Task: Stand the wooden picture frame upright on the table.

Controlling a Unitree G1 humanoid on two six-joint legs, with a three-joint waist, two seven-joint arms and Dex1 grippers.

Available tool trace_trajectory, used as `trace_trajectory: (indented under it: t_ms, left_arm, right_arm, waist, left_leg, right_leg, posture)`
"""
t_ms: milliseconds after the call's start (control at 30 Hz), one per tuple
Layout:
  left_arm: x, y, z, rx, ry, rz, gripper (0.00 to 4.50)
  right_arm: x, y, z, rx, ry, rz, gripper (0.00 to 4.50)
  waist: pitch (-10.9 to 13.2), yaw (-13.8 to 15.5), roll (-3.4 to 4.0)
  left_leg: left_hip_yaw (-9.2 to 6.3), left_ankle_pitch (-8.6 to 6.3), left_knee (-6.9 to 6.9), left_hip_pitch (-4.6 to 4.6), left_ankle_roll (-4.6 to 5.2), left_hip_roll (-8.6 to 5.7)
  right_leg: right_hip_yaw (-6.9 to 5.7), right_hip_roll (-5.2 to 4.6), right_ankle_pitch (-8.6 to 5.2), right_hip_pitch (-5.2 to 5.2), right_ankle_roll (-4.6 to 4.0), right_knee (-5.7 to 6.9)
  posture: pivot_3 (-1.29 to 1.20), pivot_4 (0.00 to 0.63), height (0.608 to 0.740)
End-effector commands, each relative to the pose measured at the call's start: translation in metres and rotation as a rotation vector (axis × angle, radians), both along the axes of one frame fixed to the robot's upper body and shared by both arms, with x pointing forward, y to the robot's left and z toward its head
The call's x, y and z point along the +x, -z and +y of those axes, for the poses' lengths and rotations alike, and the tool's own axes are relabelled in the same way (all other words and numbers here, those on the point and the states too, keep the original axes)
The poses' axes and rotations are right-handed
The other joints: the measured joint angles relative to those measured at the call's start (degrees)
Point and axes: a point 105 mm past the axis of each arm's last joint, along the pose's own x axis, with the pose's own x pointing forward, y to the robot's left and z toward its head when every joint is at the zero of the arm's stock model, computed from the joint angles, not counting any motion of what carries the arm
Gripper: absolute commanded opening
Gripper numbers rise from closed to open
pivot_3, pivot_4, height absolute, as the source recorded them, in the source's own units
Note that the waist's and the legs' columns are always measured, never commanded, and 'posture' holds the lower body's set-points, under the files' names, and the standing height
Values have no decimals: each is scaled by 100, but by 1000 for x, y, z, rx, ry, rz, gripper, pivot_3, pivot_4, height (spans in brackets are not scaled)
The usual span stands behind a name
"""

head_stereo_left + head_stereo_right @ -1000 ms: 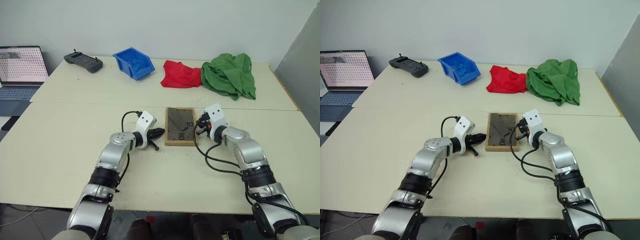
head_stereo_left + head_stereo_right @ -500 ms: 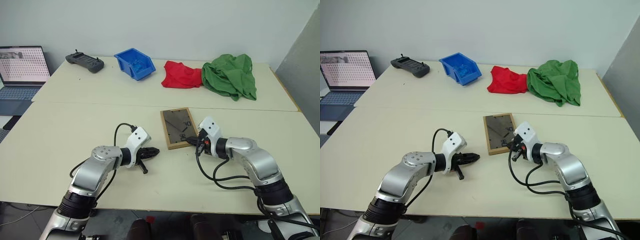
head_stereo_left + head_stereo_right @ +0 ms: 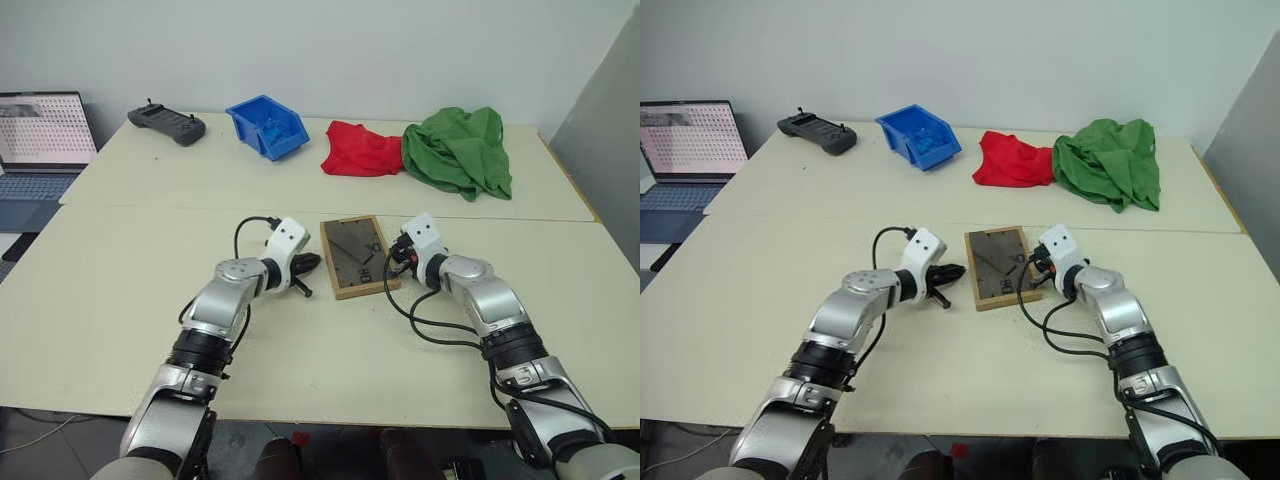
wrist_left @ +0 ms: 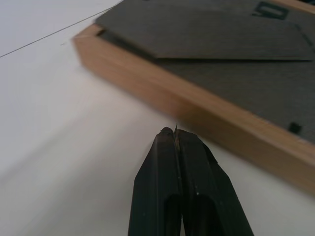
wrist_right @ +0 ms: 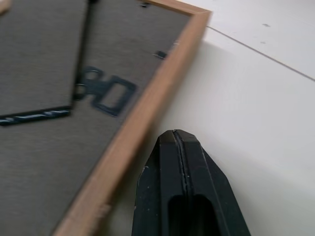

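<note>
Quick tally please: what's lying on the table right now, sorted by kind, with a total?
Wooden picture frame: 1
Cloths: 2, red cloth and green cloth
Blue bin: 1
Handheld controller: 1
Total: 5, all on the table

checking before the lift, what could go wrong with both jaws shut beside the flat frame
1. The frame lies back-up on the table; shut, the left gripper and right gripper can only push its edges, so it may slide or twist.
2. If tipped up, it could fall back flat, since its stand looks folded in.
</note>
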Motion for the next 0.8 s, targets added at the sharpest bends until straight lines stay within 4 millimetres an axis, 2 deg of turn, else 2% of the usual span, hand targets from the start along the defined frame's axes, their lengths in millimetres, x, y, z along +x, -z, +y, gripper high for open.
trace_trajectory:
  t_ms: [33,100,267,400,567,700,733,800]
  left_arm:
    - [-12,-3,-14,5,96,0,67]
    - [-19,-2,-13,16,123,8,67]
    - [-53,-1,-3,70,208,62,67]
    - [-78,6,3,103,278,129,67]
    - [-101,11,21,142,304,209,67]
    - [-100,12,57,219,252,228,67]
    - [-99,10,63,210,239,231,67]
    - [-104,1,66,53,215,322,424]
  right_arm:
    - [-16,-18,25,128,-143,-10,0]
    - [-26,-18,26,147,-191,10,0]
    - [-70,-13,24,101,-374,82,0]
    - [-85,-11,19,89,-402,112,0]
    - [-82,7,-7,-37,-312,122,0]
    - [-72,3,-26,-90,-248,88,0]
    - [-72,0,-27,-93,-249,80,0]
    - [-71,-4,-26,-90,-253,55,0]
  waist:
    - [0,5,0]
    - [0,4,0]
    - [0,13,2]
    - [2,10,3]
    - [1,20,2]
    - [1,20,2]
    - [1,20,2]
    - [1,16,1]
  left_leg:
    - [-1,0,1,0,0,0]
    - [0,0,1,-1,0,0]
    - [-2,-1,-6,-4,0,-1]
    - [-4,-1,-1,-1,1,-1]
    - [-7,-2,2,1,2,-2]
    - [-6,-2,0,2,3,-2]
    - [-7,-2,1,2,3,-2]
    - [-7,-2,1,4,3,-2]
  right_leg:
    - [0,0,0,0,0,1]
    - [1,0,0,0,0,0]
    - [0,0,-2,0,4,-11]
    - [2,0,-2,1,4,-2]
    - [2,1,-4,2,5,0]
    - [3,1,-5,2,5,-4]
    - [2,1,-5,2,5,-3]
    - [2,1,-5,2,5,-1]
  posture:
    - [0,150,740]
    - [0,150,740]
    - [0,150,740]
    - [0,150,740]
    - [0,150,740]
    - [0,150,740]
    - [0,150,740]
    - [0,150,740]
